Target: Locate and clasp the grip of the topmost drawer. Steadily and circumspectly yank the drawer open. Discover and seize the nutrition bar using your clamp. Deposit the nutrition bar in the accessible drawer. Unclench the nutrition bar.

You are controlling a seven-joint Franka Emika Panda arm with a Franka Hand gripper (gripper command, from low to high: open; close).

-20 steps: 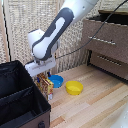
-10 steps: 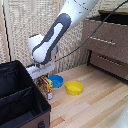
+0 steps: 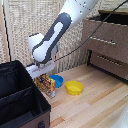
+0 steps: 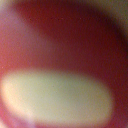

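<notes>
Topmost drawer (image 3: 107,36) on the dresser at the exterior view's right, contents not visible. Yellow bowl (image 3: 74,88) and blue bowl (image 3: 57,80) on the wood table top, nothing seen inside. Black bin (image 3: 17,100) open at the left. Nutrition bar (image 3: 46,85) sits upright directly under the clamp (image 3: 41,74), fingers at its top; actual grip unclear. Wrist view is just a red and cream blur.

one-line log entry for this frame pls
phase: at nutrition bar | hand: over bar, grip unclear | topmost drawer: open | wrist view: blurred red and cream, too close | yellow bowl: on table top
</notes>
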